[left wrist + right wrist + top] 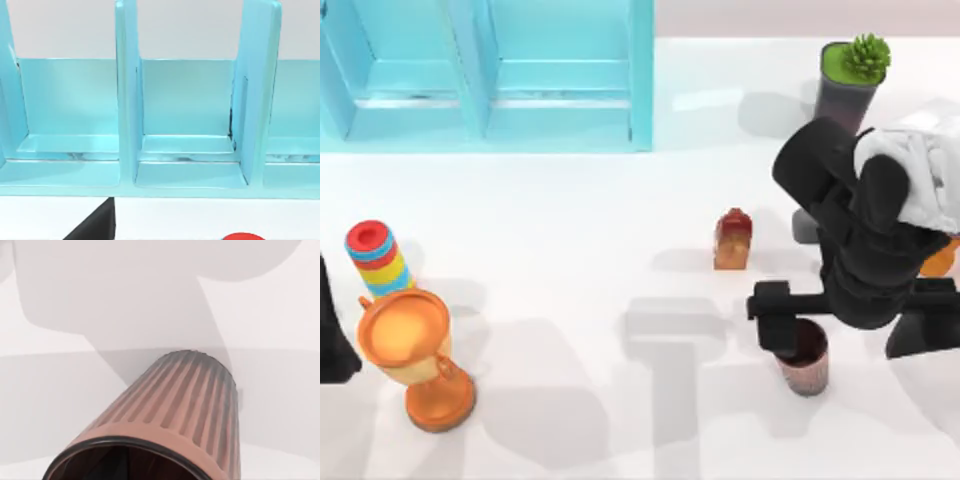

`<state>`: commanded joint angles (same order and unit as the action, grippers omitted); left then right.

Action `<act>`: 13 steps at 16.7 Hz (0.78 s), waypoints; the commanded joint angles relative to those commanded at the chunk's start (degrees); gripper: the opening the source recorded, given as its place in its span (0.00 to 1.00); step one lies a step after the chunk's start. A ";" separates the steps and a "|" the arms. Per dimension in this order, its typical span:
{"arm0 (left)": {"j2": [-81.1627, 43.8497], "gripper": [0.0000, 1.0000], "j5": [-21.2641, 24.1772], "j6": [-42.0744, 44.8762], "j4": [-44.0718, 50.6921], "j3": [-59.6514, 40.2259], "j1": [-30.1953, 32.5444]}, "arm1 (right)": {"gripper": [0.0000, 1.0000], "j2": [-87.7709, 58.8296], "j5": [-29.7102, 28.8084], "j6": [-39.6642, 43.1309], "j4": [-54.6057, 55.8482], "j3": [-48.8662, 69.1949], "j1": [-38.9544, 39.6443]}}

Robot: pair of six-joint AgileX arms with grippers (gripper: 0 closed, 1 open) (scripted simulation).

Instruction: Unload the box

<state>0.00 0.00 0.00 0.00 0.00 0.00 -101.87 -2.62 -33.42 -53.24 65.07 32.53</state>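
Ribbed cup [807, 362]: upright on desk [620, 300], directly beneath right gripper [790, 335]; fingers' state cannot be told. Judgement: lift away straight to avoid tipping. Left arm parked at left edge.

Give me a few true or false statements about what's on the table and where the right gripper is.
1. The right gripper is over the ribbed brown cup. True.
2. The orange trophy stands on the table's right side. False: it is on the left, beside the striped ring stack.
3. The potted plant is inside the blue box. False: it stands on the table at the far right.
4. The blue box's compartments look empty in the left wrist view. True.
5. A small red and orange block stands near mid-table. True.
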 joint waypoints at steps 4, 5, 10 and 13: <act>0.00 1.00 0.00 0.00 0.00 0.00 0.00 | 1.00 0.03 -0.01 0.01 -0.02 0.00 -0.09; 0.00 1.00 0.00 0.00 0.00 0.00 0.00 | 1.00 0.03 -0.03 -0.01 -0.19 0.17 -0.09; 0.00 1.00 0.00 0.00 0.00 0.00 0.00 | 1.00 1.41 0.04 -0.16 -10.00 8.13 -0.16; 0.00 1.00 0.00 0.00 0.00 0.00 0.00 | 1.00 3.10 -0.02 -0.06 -18.80 14.69 -0.37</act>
<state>0.00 0.00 0.00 0.00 0.00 0.00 -98.77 -2.64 -33.48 -72.04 79.76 32.16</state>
